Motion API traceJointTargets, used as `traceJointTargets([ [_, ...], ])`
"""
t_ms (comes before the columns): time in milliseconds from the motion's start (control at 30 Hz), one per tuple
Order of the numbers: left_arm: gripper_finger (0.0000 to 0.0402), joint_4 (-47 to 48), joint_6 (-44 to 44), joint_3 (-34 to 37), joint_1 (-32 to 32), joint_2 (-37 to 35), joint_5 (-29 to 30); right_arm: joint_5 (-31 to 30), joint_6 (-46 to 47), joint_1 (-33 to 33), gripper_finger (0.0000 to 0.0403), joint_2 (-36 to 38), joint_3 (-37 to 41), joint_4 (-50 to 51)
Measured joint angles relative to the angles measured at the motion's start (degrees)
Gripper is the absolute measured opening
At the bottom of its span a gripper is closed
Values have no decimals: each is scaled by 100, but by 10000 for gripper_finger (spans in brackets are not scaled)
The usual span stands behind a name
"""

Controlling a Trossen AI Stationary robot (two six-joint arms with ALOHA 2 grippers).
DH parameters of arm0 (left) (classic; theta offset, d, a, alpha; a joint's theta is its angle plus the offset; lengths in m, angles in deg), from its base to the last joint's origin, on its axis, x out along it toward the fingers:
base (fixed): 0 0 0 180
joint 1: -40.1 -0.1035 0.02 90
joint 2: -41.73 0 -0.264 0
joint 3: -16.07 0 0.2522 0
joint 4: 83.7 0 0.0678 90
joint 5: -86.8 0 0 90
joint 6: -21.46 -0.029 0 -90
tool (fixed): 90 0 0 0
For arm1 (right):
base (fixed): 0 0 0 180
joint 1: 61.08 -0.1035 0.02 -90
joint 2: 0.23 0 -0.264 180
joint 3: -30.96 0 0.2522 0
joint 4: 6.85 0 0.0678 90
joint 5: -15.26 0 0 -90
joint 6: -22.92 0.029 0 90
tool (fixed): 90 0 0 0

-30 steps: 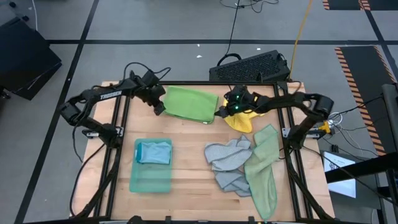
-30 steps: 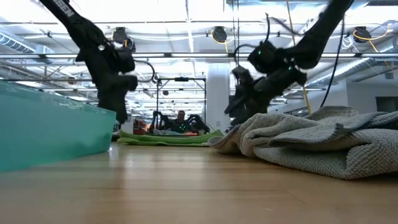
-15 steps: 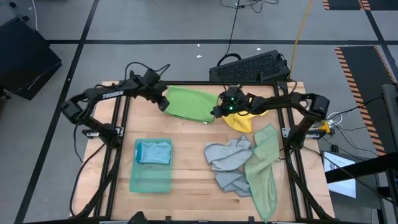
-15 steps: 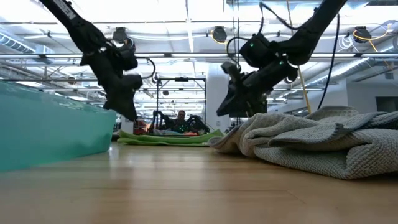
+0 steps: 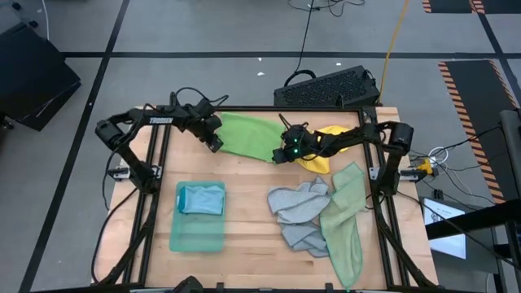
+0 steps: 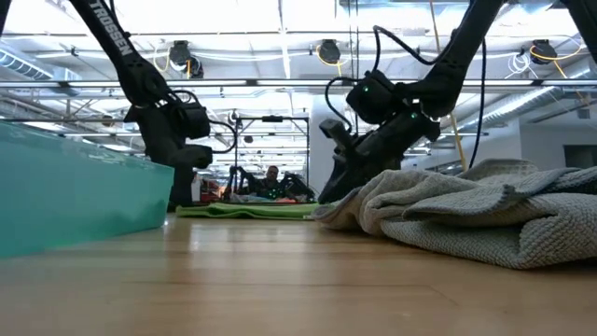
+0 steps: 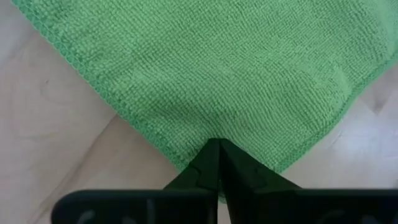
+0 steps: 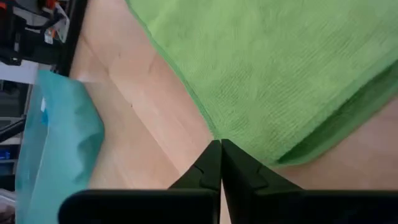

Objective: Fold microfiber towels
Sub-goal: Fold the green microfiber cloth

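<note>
- Now both arms are down on the bright green towel (image 5: 251, 135), which lies flat at the 12 o'clock end of the table (image 5: 244, 207).
- The left gripper (image 5: 213, 143) sits at the towel's 9 o'clock corner with its fingers pressed together; in the left wrist view the tips meet right at the hem, pinching the cloth's edge.
- The right gripper (image 5: 281, 155) is at the towel's 4 o'clock corner, fingers likewise closed tight on the hem where the cloth meets the wood.
- To fold well, I judge both corners should rise together and level, travel toward 12 o'clock, and land on the far corners so the edges line up; uneven lifting would skew the crease.
- A thin pinch like this could slip, so a slow lift seems wise.
- A yellow towel (image 5: 318, 156) lies just beside the right gripper at 3 o'clock of the green one; dragging it along is a risk.
- Grey towels (image 5: 298, 210) and a pale green towel (image 5: 346, 218) lie heaped toward 4 o'clock, not yet folded.
- The finished pile at 7 o'clock is a teal bin (image 5: 198, 234) with a folded light blue towel (image 5: 201, 198) in it.
</note>
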Motion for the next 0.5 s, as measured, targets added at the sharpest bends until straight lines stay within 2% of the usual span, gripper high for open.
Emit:
traceJointTargets([
  [167,4,71,56,2,-7,10,-61,125,102,-144,1,-128,-8,14],
  [300,10,244,234,16,2,-102,-323,312,132,-133,1,-57,-4,72],
  [500,4,895,457,45,42,-490,-497,714,-34,31,0,677,3,472],
])
